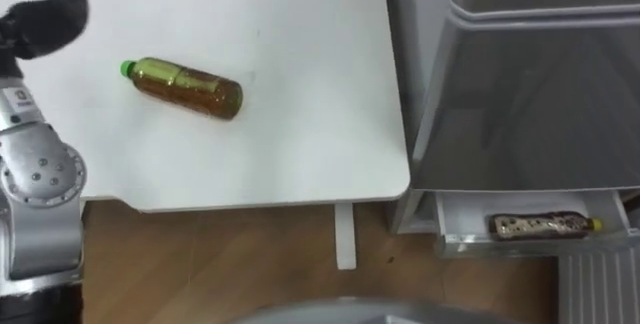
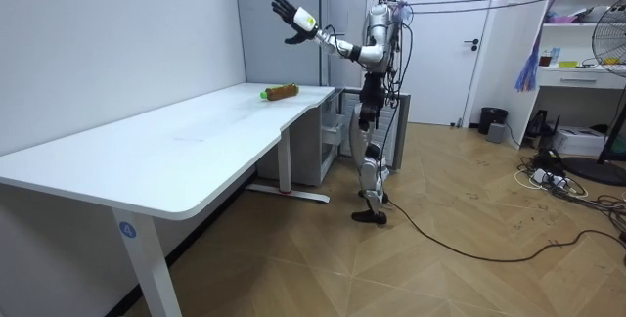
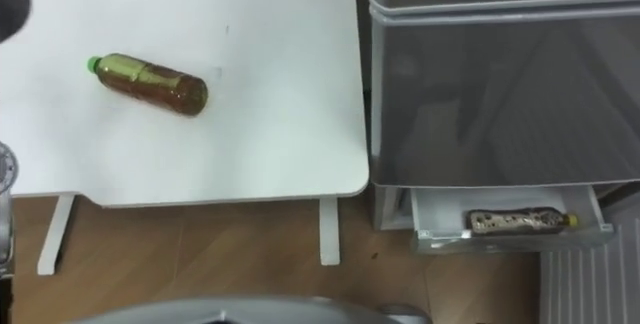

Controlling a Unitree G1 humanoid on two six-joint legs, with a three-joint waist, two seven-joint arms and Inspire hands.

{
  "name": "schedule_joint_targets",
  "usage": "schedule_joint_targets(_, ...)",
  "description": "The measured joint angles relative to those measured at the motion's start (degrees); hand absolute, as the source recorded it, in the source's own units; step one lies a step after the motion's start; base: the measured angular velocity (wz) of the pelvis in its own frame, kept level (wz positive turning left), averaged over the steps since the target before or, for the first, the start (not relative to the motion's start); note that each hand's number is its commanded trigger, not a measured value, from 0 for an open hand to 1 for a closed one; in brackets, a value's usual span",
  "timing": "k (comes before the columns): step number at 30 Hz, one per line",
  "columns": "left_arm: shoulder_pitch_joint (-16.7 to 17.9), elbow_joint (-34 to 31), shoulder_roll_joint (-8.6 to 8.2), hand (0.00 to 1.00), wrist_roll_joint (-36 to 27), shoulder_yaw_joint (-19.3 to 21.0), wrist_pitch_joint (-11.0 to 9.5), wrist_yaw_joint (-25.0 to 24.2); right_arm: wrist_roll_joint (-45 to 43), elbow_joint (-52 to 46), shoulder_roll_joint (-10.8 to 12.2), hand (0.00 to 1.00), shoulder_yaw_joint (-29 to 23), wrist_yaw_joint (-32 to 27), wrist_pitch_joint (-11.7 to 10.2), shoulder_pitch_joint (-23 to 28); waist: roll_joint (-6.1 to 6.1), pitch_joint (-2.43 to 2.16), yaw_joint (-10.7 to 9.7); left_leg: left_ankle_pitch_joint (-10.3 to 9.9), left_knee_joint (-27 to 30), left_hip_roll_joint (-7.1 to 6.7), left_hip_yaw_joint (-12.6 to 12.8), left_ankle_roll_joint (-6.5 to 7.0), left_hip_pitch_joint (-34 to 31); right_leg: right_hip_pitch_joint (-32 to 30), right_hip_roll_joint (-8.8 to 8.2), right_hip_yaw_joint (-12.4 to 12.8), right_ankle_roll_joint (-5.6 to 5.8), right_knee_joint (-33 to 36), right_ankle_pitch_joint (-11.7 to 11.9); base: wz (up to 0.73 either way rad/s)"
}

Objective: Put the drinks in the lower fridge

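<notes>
While left hand [image 2: 287,12] is raised, spread, two drinks: tea bottle [image 1: 185,86] on table [image 1: 300,139], dark bottle [image 1: 537,226] in drawer [image 1: 458,226].

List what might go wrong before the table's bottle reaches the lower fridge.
1. The green-capped bottle lies on its side on the table; a nudge from the open left hand, raised nearby, might roll it away.
2. The open fridge drawer already holds a yellow-capped bottle, so the second might land on it.

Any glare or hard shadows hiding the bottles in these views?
Left eye view: table bottle evenly lit, faint shadow only; fridge door has soft reflections; drawer bottle clear of glare. Room view: even light, no glare on the white table.
</notes>
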Motion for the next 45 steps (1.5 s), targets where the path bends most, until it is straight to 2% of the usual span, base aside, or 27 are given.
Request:
schedule_joint_targets(1, -0.4, 0.8, 0.82, 0.0, -0.1, -0.1, 0.1, -1.0, 0.0, -0.1, 0.0, 0.0, 0.0, 0.1, 0.0, -0.2, 0.02, 0.02, -0.1, 0.0, 0.0, 0.0, 0.1, 0.0, 0.0, -0.4, 0.01, 0.2, 0.0, 0.0, 0.0, -0.17)
schedule_joint_targets(3, -2.7, 3.7, 4.35, 0.0, 0.0, -0.8, 1.0, -4.7, -1.4, -0.2, 0.0, 0.0, 0.0, 0.6, -0.1, -0.5, 0.12, -0.05, -0.5, 0.0, -0.1, -0.08, 0.1, 0.0, -0.1, -0.8, -0.02, 0.7, 0.0, 0.1, 0.0, -0.12)
schedule_joint_targets(4, -3.3, 4.4, 5.01, 0.0, 0.0, -1.0, 1.0, -5.6, -2.0, -0.3, 0.0, 0.0, -0.1, 0.8, -0.1, -0.5, 0.01, 0.02, -0.6, 0.0, -0.1, -0.11, 0.1, 0.0, -0.1, -0.8, -0.02, 1.0, 0.0, 0.1, 0.0, -0.08)
schedule_joint_targets(5, -4.4, 5.6, 6.35, 0.0, 0.0, -1.6, 1.2, -7.1, -2.7, -0.3, 0.0, 0.0, 0.0, 1.1, 0.0, -0.5, 0.1, -0.03, -0.6, 0.0, -0.2, -0.14, 0.2, 0.0, -0.1, -0.8, 0.0, 1.4, 0.01, 0.1, 0.0, -0.07)
schedule_joint_targets(9, -6.1, 9.2, 8.66, 0.0, 0.0, -3.4, 2.5, -11.9, -3.2, -0.3, -0.1, 0.0, 0.0, 2.1, 0.0, -0.5, -0.01, 0.07, -1.0, 0.0, -0.2, -0.17, 0.2, 0.01, -0.1, -0.8, -0.01, 1.7, 0.02, 0.3, 0.0, -0.01)
schedule_joint_targets(13, -7.8, 14.4, 9.72, 0.0, 0.0, -3.9, 4.0, -16.7, -3.8, -0.4, -0.8, 0.0, -0.1, 2.9, 0.0, -0.4, 0.91, -0.05, -1.1, 0.0, -0.2, -0.05, 0.2, 0.01, -0.1, -1.2, 0.0, 1.7, 0.02, 0.9, 0.0, -0.02)
schedule_joint_targets(16, -8.2, 17.6, 12.31, 0.0, 0.0, -3.9, 4.3, -19.6, -4.3, -0.8, -1.8, 0.0, -1.3, 2.8, 0.0, -0.4, 1.87, -0.25, -1.0, 0.0, -0.3, -0.04, 0.6, 0.01, -0.2, -1.8, -0.02, 1.8, 0.02, 1.0, 0.0, -0.08)
schedule_joint_targets(18, -8.2, 18.8, 15.14, 0.0, -0.2, -4.2, 5.2, -22.0, -4.3, -0.8, -2.9, 0.0, -1.3, 2.8, 0.0, -0.6, 2.57, -0.11, -1.0, 0.0, -0.3, -0.08, 0.8, 0.01, -0.1, -1.8, -0.09, 1.8, 0.02, 0.9, 0.0, -0.02)
schedule_joint_targets(20, -8.2, 18.8, 16.48, 0.0, 0.0, -4.5, 5.2, -23.7, -4.2, -0.7, -3.8, 0.0, -1.2, 2.8, -0.1, -0.5, 2.79, -0.16, -1.0, 0.0, -0.3, -0.1, 0.8, 0.02, -0.1, -1.8, -0.1, 1.9, 0.05, 0.9, 0.0, 0.0)
schedule_joint_targets(23, -8.2, 18.8, 17.32, 0.0, 0.1, -4.6, 5.5, -27.1, -4.0, -0.7, -4.3, 0.0, -1.2, 2.6, -0.1, -0.4, 2.95, -0.26, -0.7, 0.0, -0.1, -0.08, 0.8, 0.03, -0.1, -1.7, -0.1, 1.8, 0.06, 0.9, -0.1, 0.0)
schedule_joint_targets(27, -8.2, 18.9, 17.33, 0.0, 0.6, -4.7, 6.7, -32.3, -4.0, -1.1, -4.4, 0.0, -1.3, 2.5, -0.1, -0.4, 2.91, -0.24, -0.5, 0.0, 0.0, -0.06, 0.8, 0.05, -0.1, -1.7, -0.1, 1.7, 0.05, 0.9, -0.1, 0.0)
schedule_joint_targets(33, -8.2, 18.9, 17.34, 0.0, 0.7, -4.7, 8.0, -37.4, -3.7, -1.7, -4.5, 0.0, -1.2, 2.4, -0.1, -0.5, 2.58, -0.12, -0.2, 0.0, 0.0, -0.06, 0.8, 0.05, -0.3, -1.8, -0.13, 1.7, 0.05, 0.9, -0.1, 0.0)
schedule_joint_targets(36, -8.2, 18.9, 17.43, 0.0, 1.3, -5.7, 8.9, -38.7, -3.7, -2.0, -4.6, 0.0, -1.1, 2.2, 0.0, -0.5, 2.48, -0.23, -0.3, 0.0, 0.1, -0.07, 0.8, 0.05, -0.9, -2.4, -0.14, 1.7, 0.05, 1.0, -0.1, 0.0)
schedule_joint_targets(42, -8.3, 18.9, 17.44, 0.0, 1.7, -6.4, 9.0, -40.8, -3.7, -2.6, -4.5, 0.0, -1.1, 1.9, 0.1, -0.5, 2.21, -0.32, -0.2, 0.0, 0.1, -0.06, 0.8, 0.05, -1.4, -2.9, -0.13, 1.7, 0.05, 1.0, -0.1, 0.0)
schedule_joint_targets(45, -10.4, 21.8, 17.44, 0.0, 2.3, -7.3, 10.0, -41.2, -3.8, -2.8, -4.5, 0.0, -1.0, 1.0, 1.1, -1.7, 2.11, -0.28, -0.3, 0.0, 0.1, -0.06, 0.6, 0.05, -1.6, -3.1, -0.11, 1.8, 0.05, 1.1, -0.1, 0.0)
